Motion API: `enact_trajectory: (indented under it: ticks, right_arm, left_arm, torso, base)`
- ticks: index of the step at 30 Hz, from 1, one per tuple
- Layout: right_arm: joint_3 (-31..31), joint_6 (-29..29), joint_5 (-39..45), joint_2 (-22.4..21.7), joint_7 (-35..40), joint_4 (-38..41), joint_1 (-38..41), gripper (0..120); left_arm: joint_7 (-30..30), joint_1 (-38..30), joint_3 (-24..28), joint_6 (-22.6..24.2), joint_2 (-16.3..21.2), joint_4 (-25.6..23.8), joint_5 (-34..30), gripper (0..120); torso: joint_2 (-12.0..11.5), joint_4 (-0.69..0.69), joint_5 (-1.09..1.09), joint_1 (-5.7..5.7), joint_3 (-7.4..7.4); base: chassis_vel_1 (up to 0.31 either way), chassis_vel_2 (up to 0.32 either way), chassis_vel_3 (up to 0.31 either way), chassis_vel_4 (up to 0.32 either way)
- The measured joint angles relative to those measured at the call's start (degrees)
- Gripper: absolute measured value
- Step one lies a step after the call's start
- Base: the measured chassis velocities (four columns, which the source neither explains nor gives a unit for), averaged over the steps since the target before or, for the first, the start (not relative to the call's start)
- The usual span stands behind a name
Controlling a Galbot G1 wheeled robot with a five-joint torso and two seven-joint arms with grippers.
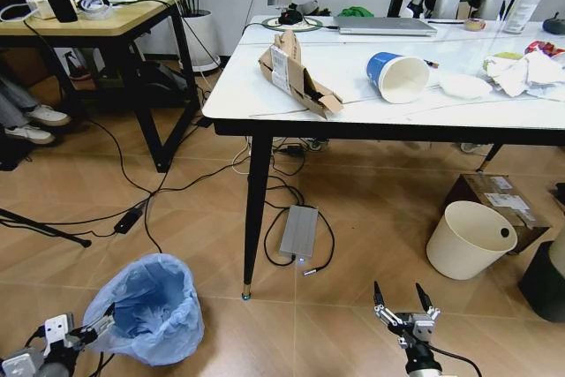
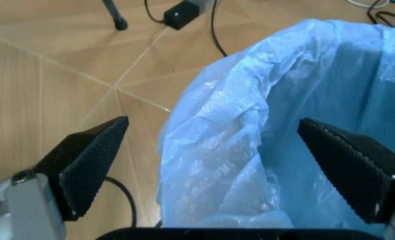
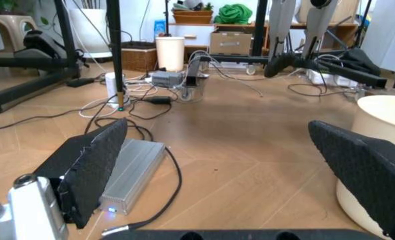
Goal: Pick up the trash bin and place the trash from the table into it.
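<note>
Left wrist view shows the left gripper spread wide astride the trash bin's near rim on the floor left of the table, while the right gripper, also spread, hangs well apart.

The trash bin with its blue bag stands on the floor at near left, the left gripper at its rim. The right gripper hangs low at near right, fingers spread. On the table lie folded cardboard, a tipped paper cup and crumpled tissues. A cream bucket sits at right.
</note>
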Motion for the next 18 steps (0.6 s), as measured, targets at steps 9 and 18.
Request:
enact_trajectory:
  ticks: [9, 18]
  right_arm:
    - [0.01, -0.25, 0.15, -0.01, 0.02, 0.13, -0.06, 100]
    - [0.07, -0.41, 0.21, -0.01, 0.05, 0.45, -0.22, 100]
  left_arm:
    - [-2.17, -2.85, 1.81, 3.70, -0.23, -0.17, -1.71, 98]
    - [-3.94, -2.54, 2.06, 6.62, -0.14, -0.12, -1.76, 98]
  torso:
    - [0.03, -0.01, 0.01, 0.00, 0.01]
    - [0.04, 0.00, 0.01, 0.00, 0.02]
  base:
    - [0.000, 0.000, 0.000, 0.000]
    - [0.000, 0.000, 0.000, 0.000]
